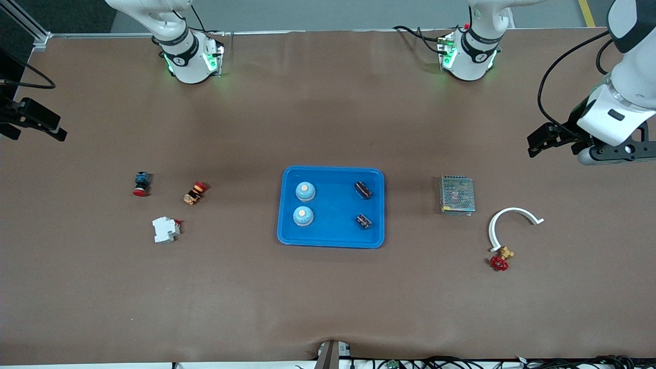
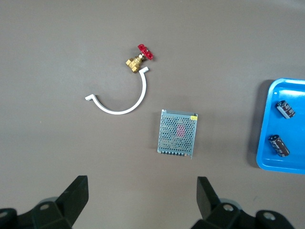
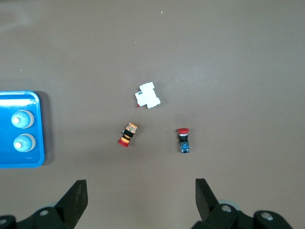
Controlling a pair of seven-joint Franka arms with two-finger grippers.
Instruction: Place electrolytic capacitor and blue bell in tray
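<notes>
Two bells (image 1: 304, 204), two capacitors (image 1: 363, 205) inside tray (image 1: 332, 240) rim; perhaps touching

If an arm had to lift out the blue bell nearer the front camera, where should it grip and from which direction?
Judging by its pose, come straight down from above. The bell sits upright in the tray, dome up with a pale button on top, so the fingers should straddle the round body low on its sides. It stands close to the tray rim and the second bell, so keep clear of both.
</notes>
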